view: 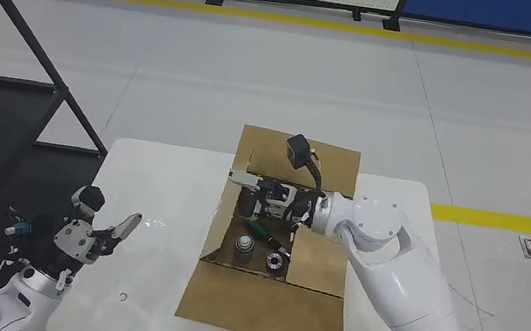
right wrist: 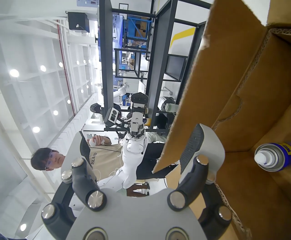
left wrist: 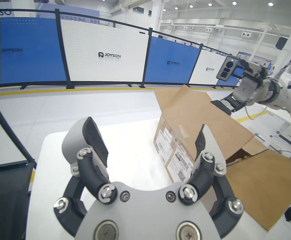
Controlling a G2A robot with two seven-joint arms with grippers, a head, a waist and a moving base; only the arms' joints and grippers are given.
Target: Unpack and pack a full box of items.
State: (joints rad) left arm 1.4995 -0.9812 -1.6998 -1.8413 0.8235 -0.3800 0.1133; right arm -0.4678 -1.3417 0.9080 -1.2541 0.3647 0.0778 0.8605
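Note:
The open cardboard box (view: 331,169) stands in the middle of the white table (view: 163,177) with its flaps spread out. Inside lie a green and black item (view: 264,232) and two round cans (view: 246,248), and a spray can (right wrist: 270,156) stands upright with a white nozzle. My right gripper (view: 245,191) is open over the box's far left corner; a flap edge (right wrist: 181,109) stands between its fingers (right wrist: 196,145). My left gripper (view: 110,214) hangs open and empty over the table's left part, apart from the box (left wrist: 175,145). The left wrist view catches the right gripper (left wrist: 224,105) above the box.
A black metal frame (view: 18,52) stands off the table's left side. A small ring-like bit (view: 123,297) lies on the table near the front. Bare tabletop stretches between the left gripper and the box.

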